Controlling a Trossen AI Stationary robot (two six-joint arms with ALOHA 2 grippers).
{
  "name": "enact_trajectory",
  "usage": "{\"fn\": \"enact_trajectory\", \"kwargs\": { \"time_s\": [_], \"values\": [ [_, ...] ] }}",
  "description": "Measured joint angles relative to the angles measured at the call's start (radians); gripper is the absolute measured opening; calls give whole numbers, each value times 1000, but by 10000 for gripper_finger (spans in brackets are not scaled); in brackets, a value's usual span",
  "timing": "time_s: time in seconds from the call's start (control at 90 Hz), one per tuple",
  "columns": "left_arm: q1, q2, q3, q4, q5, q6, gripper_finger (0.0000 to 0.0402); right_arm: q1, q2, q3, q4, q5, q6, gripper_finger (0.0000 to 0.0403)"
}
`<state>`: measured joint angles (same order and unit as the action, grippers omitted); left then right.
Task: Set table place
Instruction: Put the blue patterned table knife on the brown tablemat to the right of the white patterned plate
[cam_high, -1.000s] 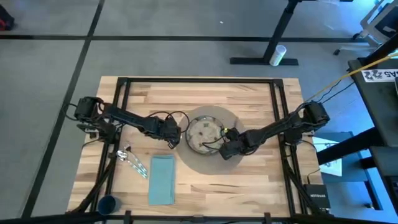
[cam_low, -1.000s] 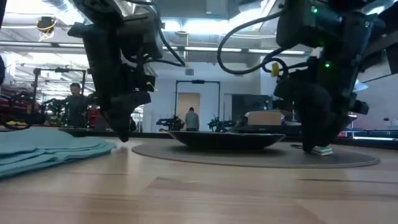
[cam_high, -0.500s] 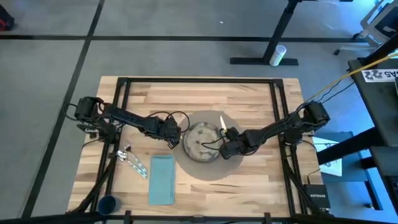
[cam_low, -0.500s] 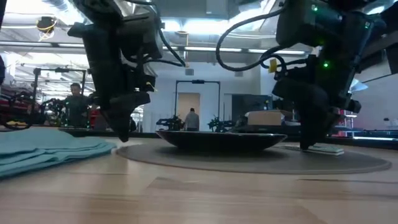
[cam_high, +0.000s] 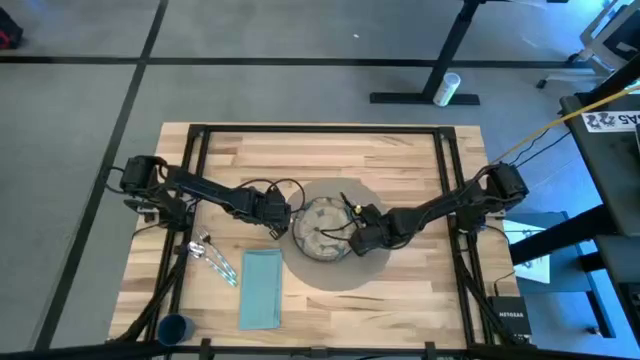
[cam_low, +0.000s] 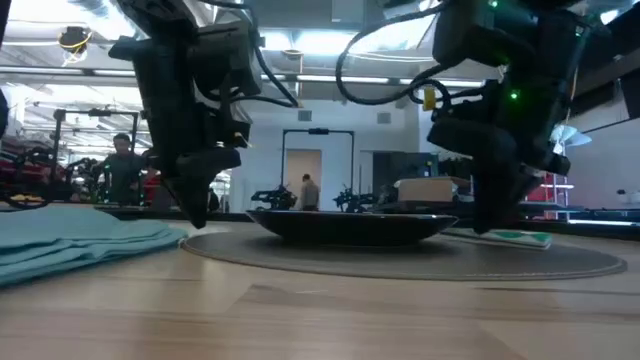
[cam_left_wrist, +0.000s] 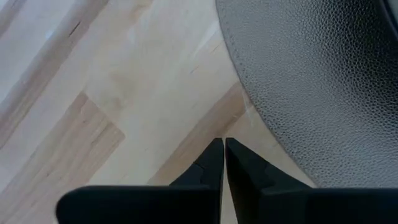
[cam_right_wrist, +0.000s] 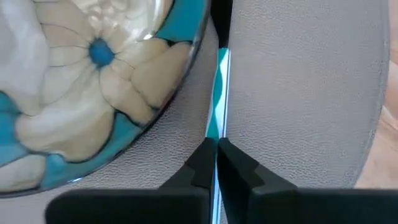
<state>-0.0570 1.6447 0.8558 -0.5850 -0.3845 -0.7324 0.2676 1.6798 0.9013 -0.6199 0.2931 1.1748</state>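
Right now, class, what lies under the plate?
The plate rests on the round grey placemat, which lies on the wooden table. The mat's middle is covered by the plate, so nothing can be seen there.

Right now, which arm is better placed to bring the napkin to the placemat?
Left. The left gripper hangs shut just off the placemat, with the napkin on its side. The right gripper is shut on a thin utensil.

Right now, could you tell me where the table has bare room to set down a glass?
Bare: the far strip beyond the placemat, and the near-right corner. Crowded: left gripper, plate, right gripper clamping a thin utensil mid-table; napkin, cutlery, cup near-left.
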Motion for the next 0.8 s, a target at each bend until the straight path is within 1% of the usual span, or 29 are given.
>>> {"fn": "enact_trajectory", "kwargs": {
  "time_s": [0.189,0.356,0.567,0.689,0.8],
  "values": [
    [0,0,0,0,0,0,0,0,0,3,32,-28,-5,0],
    [0,0,0,0,0,0,0,0,-2,4,20,-58,-30,1],
    [0,0,0,0,0,0,0,0,-2,4,28,-69,-56,3],
    [0,0,0,0,0,1,0,0,-2,4,65,-70,-82,26],
    [0,0,0,0,0,7,0,0,-2,4,98,-75,-118,66]
  ]
}}
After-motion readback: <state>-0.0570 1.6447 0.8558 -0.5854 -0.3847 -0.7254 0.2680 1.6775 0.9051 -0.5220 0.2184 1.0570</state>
